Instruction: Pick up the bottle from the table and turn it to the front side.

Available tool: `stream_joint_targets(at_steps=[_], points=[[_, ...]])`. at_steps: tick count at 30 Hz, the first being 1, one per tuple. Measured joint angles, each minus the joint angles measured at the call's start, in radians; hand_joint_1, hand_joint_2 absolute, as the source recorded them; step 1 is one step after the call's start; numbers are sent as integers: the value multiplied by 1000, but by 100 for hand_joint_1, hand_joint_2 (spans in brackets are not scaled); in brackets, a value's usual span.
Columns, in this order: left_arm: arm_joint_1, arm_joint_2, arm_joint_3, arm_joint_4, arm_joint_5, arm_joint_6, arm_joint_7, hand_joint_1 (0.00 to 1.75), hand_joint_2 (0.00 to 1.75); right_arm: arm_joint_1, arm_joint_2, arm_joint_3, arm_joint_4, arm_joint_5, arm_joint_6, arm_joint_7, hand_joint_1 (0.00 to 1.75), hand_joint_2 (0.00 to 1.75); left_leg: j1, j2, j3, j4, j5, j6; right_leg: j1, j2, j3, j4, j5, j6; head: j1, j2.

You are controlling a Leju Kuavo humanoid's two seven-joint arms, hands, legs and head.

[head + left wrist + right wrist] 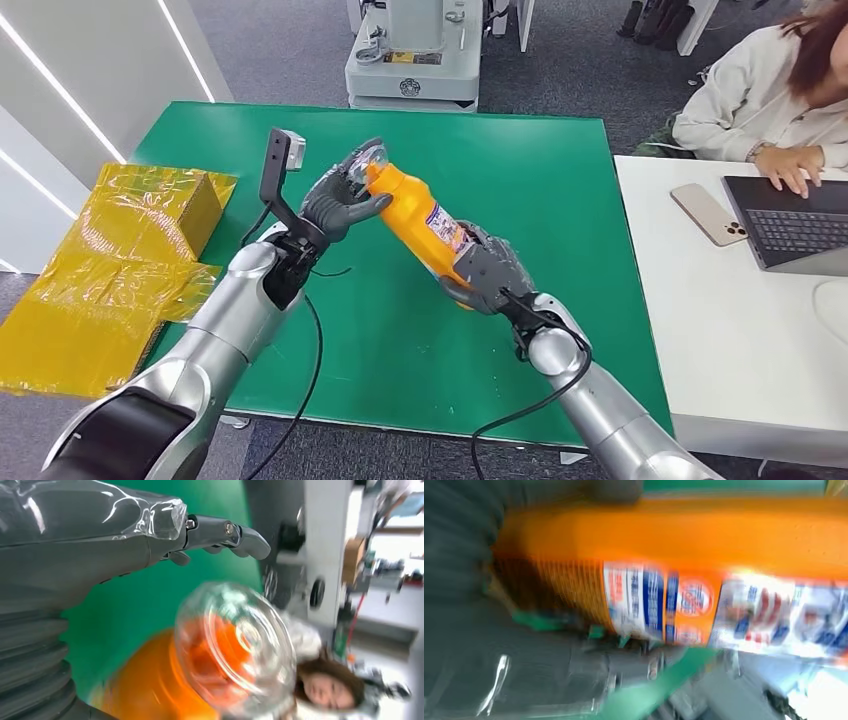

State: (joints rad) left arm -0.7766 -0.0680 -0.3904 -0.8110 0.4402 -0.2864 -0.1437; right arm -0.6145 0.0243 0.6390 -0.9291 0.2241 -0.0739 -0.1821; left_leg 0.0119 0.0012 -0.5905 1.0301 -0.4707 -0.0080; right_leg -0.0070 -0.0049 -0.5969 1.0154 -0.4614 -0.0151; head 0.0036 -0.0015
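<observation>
Green covers the table (560, 180) where both hands meet, with grey carpet beyond it and a white desk (720, 330) alongside. Above the green top, an orange bottle (420, 215) hangs tilted between the two hands, clear of the surface. The right hand (485, 270) grips its lower end, fingers wrapped around the body just below the printed label (445, 225); in the right wrist view the bottle (674, 555) lies across the fingers (624, 667), blurred. The left hand (345, 195) is open at the top end, fingers outstretched beside the clear cap (372, 158). From the left wrist, the cap (235, 645) sits just beneath the outstretched fingers (225, 532), though contact there is hard to judge. To the left of the left arm lies a yellow wrapped box (150, 215). A person (760, 90) sits at the desk by a laptop (790, 225) and phone (708, 213).
</observation>
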Motion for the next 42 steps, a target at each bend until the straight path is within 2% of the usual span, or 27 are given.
stream_joint_targets(at_steps=[4,10,14,20,25,31,38,42], points=[[20,-18,10,8,115,-110,58,0,175,1,0,-2,19,27,-52,-7,175,175,0,0,0,0,0,0,0,0,0,0,0,0,0,0],[79,-44,-12,-75,203,-105,77,0,175,13,2,-23,40,70,-129,-40,175,175,0,0,-1,0,0,0,0,0,0,-1,0,0,0,0],[114,-47,-43,-152,132,-22,27,0,175,26,8,-36,43,71,-134,-52,175,175,0,0,-1,0,0,0,0,0,0,-1,0,0,0,0],[151,-56,-97,-250,-126,198,-105,0,175,44,25,-48,20,76,-144,-59,175,175,0,0,-1,0,0,0,0,0,-1,-1,0,0,0,0],[152,-56,-103,-294,-176,252,-125,0,175,46,45,-47,2,123,-153,-70,175,175,0,0,-1,0,0,0,0,0,-1,0,0,0,0,0],[141,-44,-76,-320,-141,232,-119,0,175,52,59,-14,-29,211,-171,-97,175,175,0,0,-1,0,0,0,0,0,-1,0,0,0,0,0],[118,-33,-26,-297,-28,114,-62,0,175,48,68,41,-46,294,-207,-76,175,175,0,0,-1,0,0,0,0,0,-1,0,0,0,0,0],[108,-33,-25,-262,-6,76,-58,175,175,45,69,60,-26,303,-232,-72,175,175,0,0,-1,0,0,0,0,0,-1,0,0,0,0,0]])
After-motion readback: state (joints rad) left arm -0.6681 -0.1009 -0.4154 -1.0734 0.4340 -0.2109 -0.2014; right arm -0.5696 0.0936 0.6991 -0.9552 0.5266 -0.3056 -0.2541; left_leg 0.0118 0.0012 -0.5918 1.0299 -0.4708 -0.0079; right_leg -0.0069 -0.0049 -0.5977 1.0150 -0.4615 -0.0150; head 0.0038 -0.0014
